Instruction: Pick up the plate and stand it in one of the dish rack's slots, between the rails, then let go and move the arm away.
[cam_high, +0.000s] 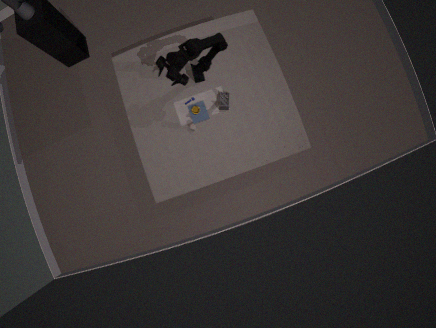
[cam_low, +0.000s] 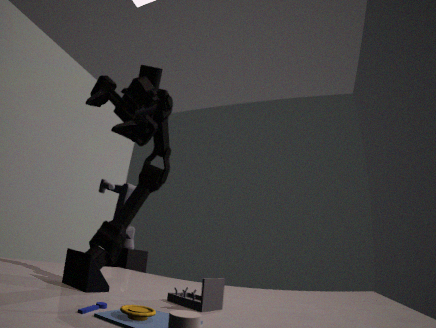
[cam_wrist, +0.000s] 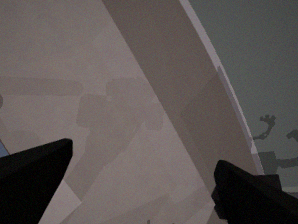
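Note:
The yellow plate (cam_high: 195, 109) (cam_low: 138, 312) lies flat on a blue mat (cam_high: 202, 118) (cam_low: 111, 316). The grey dish rack (cam_high: 224, 101) (cam_low: 213, 295) stands beside the mat, with a tall panel at one end and short prongs along its low base. Its slots are too small to tell apart. My gripper (cam_high: 166, 79) (cam_low: 102, 115) (cam_wrist: 147, 159) is open and empty, high above the table and off to the side of the plate. Neither the plate nor the rack can be made out in the wrist view.
A small blue object (cam_high: 190, 101) (cam_low: 92, 308) lies beside the mat. A pale cylinder (cam_low: 185, 320) stands at the mat's edge in the exterior view. A black pedestal (cam_high: 52, 32) (cam_low: 136, 260) with a grey arm (cam_low: 120, 205) stands farther off.

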